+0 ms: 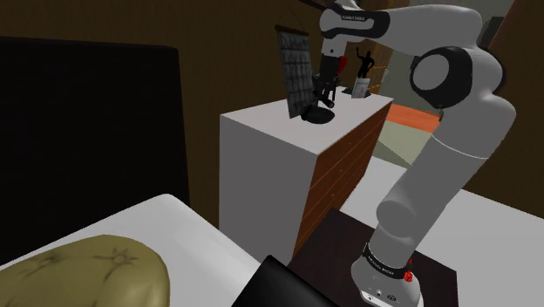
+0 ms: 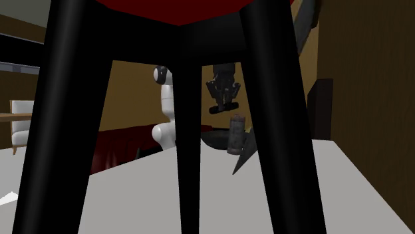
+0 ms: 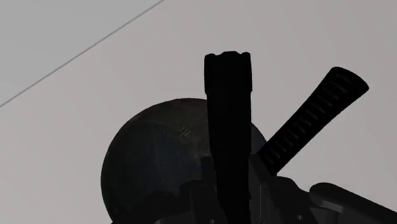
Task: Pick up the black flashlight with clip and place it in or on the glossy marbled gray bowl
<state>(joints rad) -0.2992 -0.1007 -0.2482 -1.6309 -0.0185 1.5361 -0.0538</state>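
**Q:** Status check. How far along is the pick?

**A:** Pick looks done. The hand (image 2: 224, 105) is closed on the flashlight (image 3: 228, 114). In the wrist view the black barrel runs straight out from between the two fingers, scalloped head pointing away. In the second exterior view you can see the hand well clear of the bench (image 1: 261, 126). There is a short dark bar across its tips, which I take to be the same flashlight seen nearly end-on. I can't make out the clip.

**Q:** And the bowl?

**A:** The bowl (image 3: 153, 156) sits on the bench right under the hand, dark and glossy with a faint sheen inside. The flashlight hangs above it and isn't touching it, as far as I can judge. In the shoulder view the hand is just over the bowl. I see nothing lying in the bowl.

**Q:** So what's left for me?

**A:** Placement only: lower, part the fingers, let the flashlight settle, back off. Two notes for you:
- A ribbed black handle (image 3: 312, 121) lies just beside the bowl, slanting away from it, so keep your descent off it.
- My guess is that the flashlight will lean on the rim rather than lie flat, so release it low.
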